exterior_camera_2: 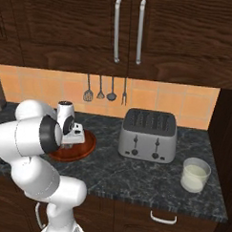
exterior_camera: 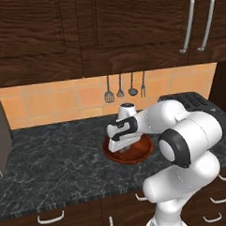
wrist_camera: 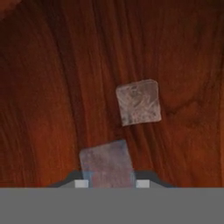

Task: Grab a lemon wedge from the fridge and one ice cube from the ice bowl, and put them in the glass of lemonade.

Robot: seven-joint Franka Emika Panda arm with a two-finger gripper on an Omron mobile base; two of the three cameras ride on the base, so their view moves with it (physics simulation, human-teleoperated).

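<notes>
Two ice cubes (wrist_camera: 138,102) lie flat in the ice bowl (wrist_camera: 48,87); gripper (wrist_camera: 107,183) straddles one.

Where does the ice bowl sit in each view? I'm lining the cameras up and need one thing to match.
Left base view: the ice bowl sits centre on the dark counter, partly behind the arm.
Right base view: the bowl's rim shows at left of centre, left of the toaster.
Hand view: its wood-grain floor spreads across the picture, with two ice cubes on it.
Shared landmark: the hanging utensils on the tiled wall, above the bowl.
</notes>
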